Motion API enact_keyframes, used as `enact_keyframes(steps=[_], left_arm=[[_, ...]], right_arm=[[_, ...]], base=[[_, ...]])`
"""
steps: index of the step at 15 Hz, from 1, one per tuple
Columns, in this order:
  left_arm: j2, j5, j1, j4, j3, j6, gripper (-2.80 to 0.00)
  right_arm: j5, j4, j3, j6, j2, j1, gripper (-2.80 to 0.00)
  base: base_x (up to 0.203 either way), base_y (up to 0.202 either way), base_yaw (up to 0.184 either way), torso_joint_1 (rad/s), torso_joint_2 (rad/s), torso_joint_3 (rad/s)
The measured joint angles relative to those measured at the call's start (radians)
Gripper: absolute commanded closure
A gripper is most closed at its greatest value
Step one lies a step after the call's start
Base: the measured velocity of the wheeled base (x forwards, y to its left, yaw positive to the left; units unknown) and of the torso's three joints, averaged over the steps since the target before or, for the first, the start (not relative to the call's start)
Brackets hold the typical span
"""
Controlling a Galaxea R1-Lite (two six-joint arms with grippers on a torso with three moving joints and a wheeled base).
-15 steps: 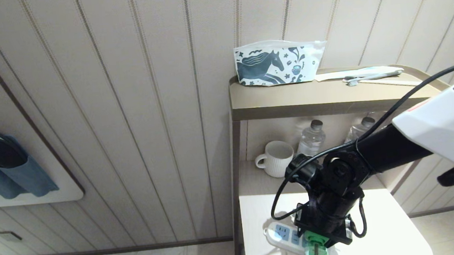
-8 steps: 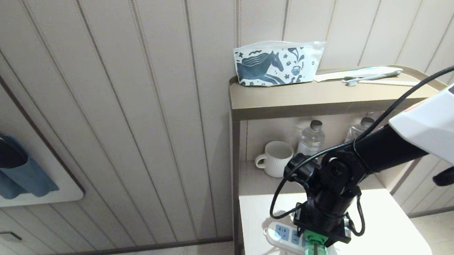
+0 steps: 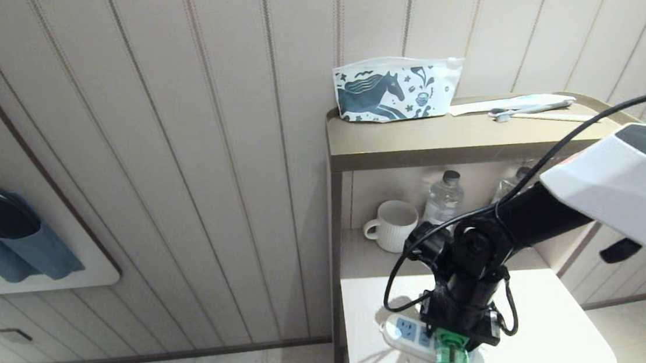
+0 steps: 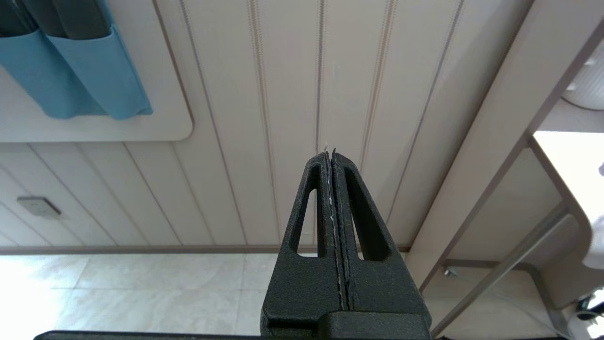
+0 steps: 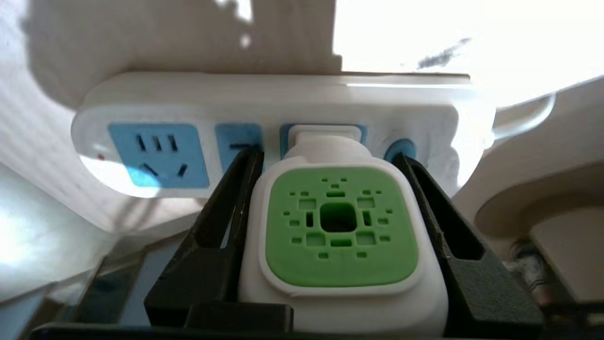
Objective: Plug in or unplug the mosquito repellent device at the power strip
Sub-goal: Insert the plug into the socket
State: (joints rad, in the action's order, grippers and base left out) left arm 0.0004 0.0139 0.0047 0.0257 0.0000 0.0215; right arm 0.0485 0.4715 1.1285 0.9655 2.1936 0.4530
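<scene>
Green and white, the device [image 3: 451,356] sits at the near edge of the table [image 3: 546,326] in the head view, clamped in the right gripper [image 3: 457,342], which points down from the black forearm reaching in from the right. Under it lies the strip [image 3: 403,333], white with a blue socket face showing to the left of the gripper. Behind, on the lower shelf, stand a ribbed white mug [image 3: 392,225] and 2 clear bottles [image 3: 443,197]. On the top shelf [image 3: 447,135] rests a pouch [image 3: 397,88] printed with a horse, with a toothbrush [image 3: 530,109] to its right. On the wall to the far left hang blue pockets [image 3: 7,244] holding dark slippers.

The left wrist view shows the left gripper [image 4: 332,163] with its 2 fingers pressed flat together, nothing between them, held out in the air before the panelled wall and above a tiled floor [image 4: 141,293]; the blue pockets [image 4: 80,71] hang further along that wall.

The right wrist view gives the close look: the 2 black fingers [image 5: 222,226] stand at middling width, one against each side of the device's [image 5: 339,226] white body, its green vented face toward the camera. The device's white base meets the third blue socket of the strip [image 5: 264,104], with the round blue button [image 5: 400,150] just beside it. How deep the plug sits cannot be told.
</scene>
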Motion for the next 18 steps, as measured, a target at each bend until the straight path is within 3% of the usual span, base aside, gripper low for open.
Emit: enact_keyframes(steps=[11,12,14,18], left_arm=[[0.000,0.000,0.000,0.000,0.000,0.000,0.00],[0.000,0.000,0.000,0.000,0.000,0.000,0.00],[0.000,0.000,-0.001,0.000,0.000,0.000,0.00],[0.000,0.000,-0.001,0.000,0.000,0.000,0.00]], right_arm=[[0.027,0.007,0.056,-0.012,-0.010,-0.011,0.00],[0.038,0.008,0.062,-0.012,-0.019,-0.010,-2.80],[0.079,0.006,0.067,-0.014,-0.032,-0.010,-2.80],[0.083,0.008,0.072,-0.018,-0.059,-0.005,-2.80]], base=[[0.000,0.000,0.000,0.000,0.00,0.000],[0.000,0.000,0.000,0.000,0.00,0.000],[0.000,0.000,0.000,0.000,0.00,0.000],[0.000,0.000,0.000,0.000,0.00,0.000]])
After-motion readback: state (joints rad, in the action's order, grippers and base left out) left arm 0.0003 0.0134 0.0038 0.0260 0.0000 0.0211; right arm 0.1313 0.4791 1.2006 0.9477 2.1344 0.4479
